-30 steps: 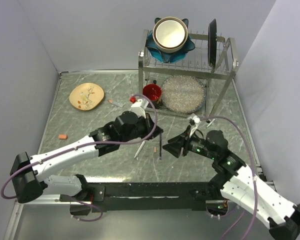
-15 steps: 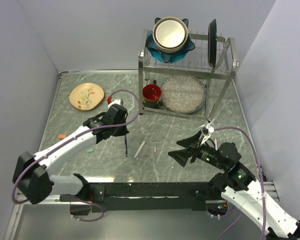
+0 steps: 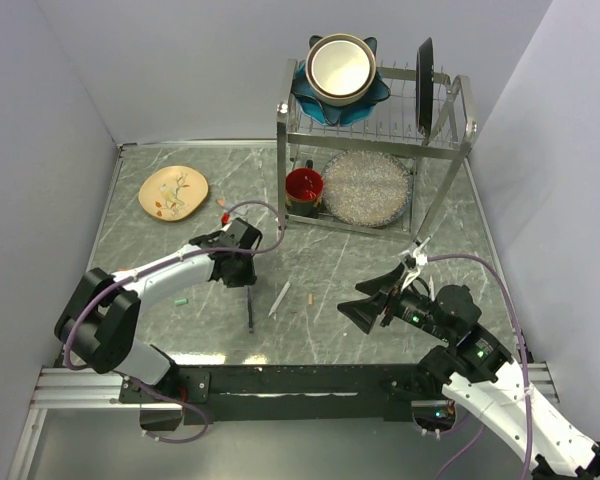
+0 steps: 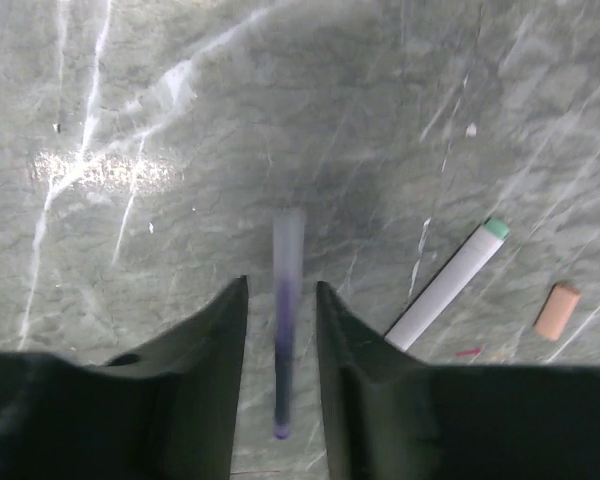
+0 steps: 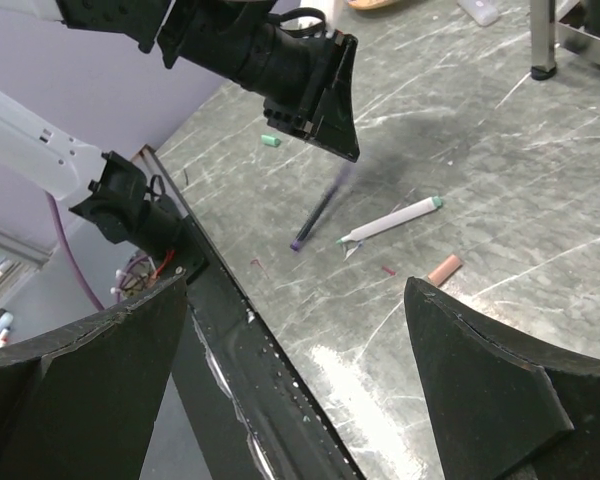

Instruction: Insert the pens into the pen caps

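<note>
Left jaws: narrow gap, pointing down at the surface (image 3: 330,255). The dark pen (image 4: 282,345) sits in that gap, motion-blurred, with clearance on both sides. Neither finger (image 4: 215,350) touches it as far as the left wrist view shows. In the right wrist view its lower tip is at the surface just below the left jaws and its upper end is smeared.

Right jaws: wide apart, nothing between them, off the surface and aimed toward the left jaws.

The white pen (image 4: 442,285), teal-green at one end, lies flat just beside the left jaws on the side facing the right jaws. The salmon cap (image 4: 557,311) is a bit further that way, apart from the white pen. The small teal cap (image 3: 180,300) lies on the opposite side of the left jaws, well apart from the right jaws.

Any print on the barrels — cannot tell at this size.
</note>
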Robot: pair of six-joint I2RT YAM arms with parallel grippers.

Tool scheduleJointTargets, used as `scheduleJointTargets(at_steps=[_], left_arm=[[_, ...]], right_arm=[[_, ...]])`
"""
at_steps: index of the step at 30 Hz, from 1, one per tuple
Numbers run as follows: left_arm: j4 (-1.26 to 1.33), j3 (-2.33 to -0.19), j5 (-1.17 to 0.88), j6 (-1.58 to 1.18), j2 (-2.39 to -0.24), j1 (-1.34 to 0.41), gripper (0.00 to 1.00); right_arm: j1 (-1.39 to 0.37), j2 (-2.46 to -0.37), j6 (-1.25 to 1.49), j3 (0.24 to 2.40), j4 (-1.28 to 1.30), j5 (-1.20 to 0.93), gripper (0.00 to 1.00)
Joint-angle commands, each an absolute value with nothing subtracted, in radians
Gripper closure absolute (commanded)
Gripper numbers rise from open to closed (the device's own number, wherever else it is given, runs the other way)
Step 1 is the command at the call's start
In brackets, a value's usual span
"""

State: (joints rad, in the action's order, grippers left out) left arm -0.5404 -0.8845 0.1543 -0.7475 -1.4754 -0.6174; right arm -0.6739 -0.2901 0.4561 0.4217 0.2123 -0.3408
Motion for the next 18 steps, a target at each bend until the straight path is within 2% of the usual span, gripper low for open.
scheduleJointTargets(at_steps=[1, 2, 3, 10, 11, 13, 15, 18], left_arm=[[-0.521, -0.881, 0.169, -0.776, -1.456, -0.597, 0.56], [-0.538, -0.884, 0.188, -0.784, -1.441, -0.592, 0.48], [-0.545, -0.887, 0.201, -0.801, -1.43, -0.586, 0.45], [-0.665, -0.983, 0.408, -1.053, -1.341, -0.476, 0.31], [-0.69, -1.032, 0.435, -1.089, -1.347, -0.469, 0.23], [-0.739, -1.077, 0.474, -1.16, -1.359, -0.45, 0.15], [-0.739, -1.137, 0.447, -1.183, -1.388, -0.427, 0.14], [-0.748, -1.216, 0.364, -1.259, -1.456, -0.364, 0.19]], right_arm=[[-0.67, -0.273, 0.465, 0.462, 0.225, -0.301, 0.04], [-0.669, -0.268, 0.465, 0.462, 0.23, -0.295, 0.04], [-0.67, -0.264, 0.466, 0.462, 0.236, -0.291, 0.04], [-0.67, -0.242, 0.483, 0.451, 0.239, -0.302, 0.05], [-0.67, -0.239, 0.485, 0.453, 0.241, -0.299, 0.05], [-0.67, -0.235, 0.486, 0.453, 0.25, -0.288, 0.05], [-0.67, -0.229, 0.486, 0.454, 0.262, -0.278, 0.05], [-0.67, -0.216, 0.494, 0.46, 0.278, -0.259, 0.05]])
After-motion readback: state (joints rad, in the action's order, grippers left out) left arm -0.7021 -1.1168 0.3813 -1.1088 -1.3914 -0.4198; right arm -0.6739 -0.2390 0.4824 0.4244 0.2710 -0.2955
